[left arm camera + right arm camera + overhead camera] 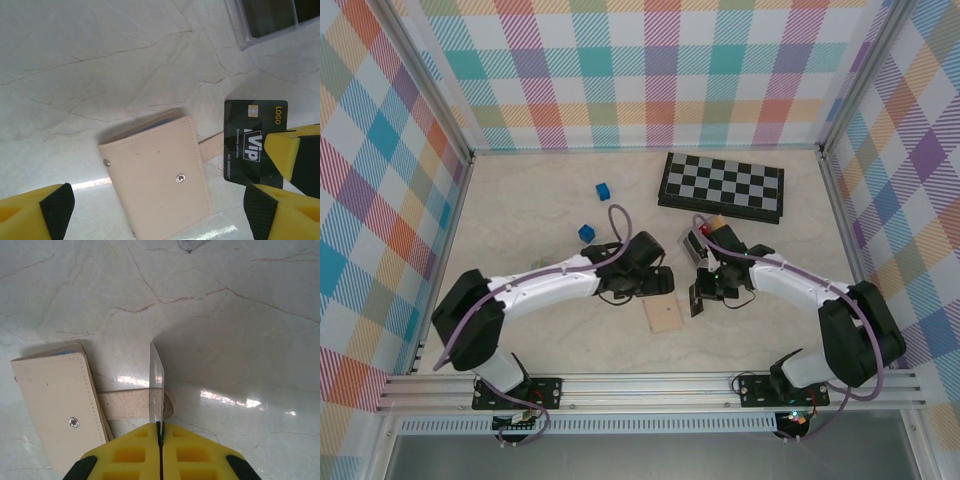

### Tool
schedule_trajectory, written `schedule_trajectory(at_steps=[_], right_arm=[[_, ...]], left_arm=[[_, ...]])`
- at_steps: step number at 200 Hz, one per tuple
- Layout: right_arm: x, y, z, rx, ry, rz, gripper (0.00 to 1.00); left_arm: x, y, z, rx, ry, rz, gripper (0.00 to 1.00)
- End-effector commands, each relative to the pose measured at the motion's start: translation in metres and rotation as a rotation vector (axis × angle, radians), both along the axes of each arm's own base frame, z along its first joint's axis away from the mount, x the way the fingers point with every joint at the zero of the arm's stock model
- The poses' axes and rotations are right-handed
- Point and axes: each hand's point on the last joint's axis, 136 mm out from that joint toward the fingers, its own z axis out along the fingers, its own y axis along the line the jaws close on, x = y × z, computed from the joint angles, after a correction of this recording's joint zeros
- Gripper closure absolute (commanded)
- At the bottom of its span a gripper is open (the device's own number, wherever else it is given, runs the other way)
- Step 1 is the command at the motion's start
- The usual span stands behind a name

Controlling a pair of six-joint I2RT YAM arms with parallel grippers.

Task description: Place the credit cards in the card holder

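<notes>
From above, the tan card holder (663, 315) lies flat on the pale marble table (520, 330), near the middle and between the 2 arms, with the left gripper (655, 282) just far-left of it and the right gripper (705, 290) just to its right. The left wrist view looks straight down on the card holder (155, 185): it is folded, with a metal snap on its face, a sliver of blue-grey lining along its far edge, and its strap (210, 145) lying loose on the table toward the black card (252, 140). The left gripper (159, 207) stands wide open with nothing between its jaws, 1 yellow finger at each lower corner of that view. That view also shows the card's printed face, with a gold chip and "Vip" lettering, and a yellow finger (287, 152) of the right gripper covering its right edge. The right wrist view shows the same card (156, 385) edge-on, as a thin upright blade clamped between the closed jaws of the right gripper (160, 429), standing over the strap (131, 405), just right of the card holder (55, 405). Farther back, the overhead view shows a small clear case (690, 243), a folded chessboard (722, 186) and 2 blue cubes (603, 190) (586, 233).
</notes>
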Motion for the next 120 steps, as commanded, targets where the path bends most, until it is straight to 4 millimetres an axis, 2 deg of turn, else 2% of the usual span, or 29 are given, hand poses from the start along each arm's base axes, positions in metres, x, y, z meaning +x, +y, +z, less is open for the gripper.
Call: schedule_trajectory(at_steps=[1,36,120], right_arm=[[-0.023,-0.007,-0.010,0.018,0.086,-0.058,0.94],[-0.038,-0.010,-0.014,0.083,0.093,-0.137,0.93],[-0.042,-0.021,-0.024,0.057,0.082,-0.187,0.93]], left_arm=[[-0.009,0.006,-0.011,0.180,0.010,-0.051,0.08],[-0.011,-0.008,-0.025,0.262,0.034,-0.070,0.06],[-0.014,-0.025,-0.047,0.332,0.089,-0.096,0.00]])
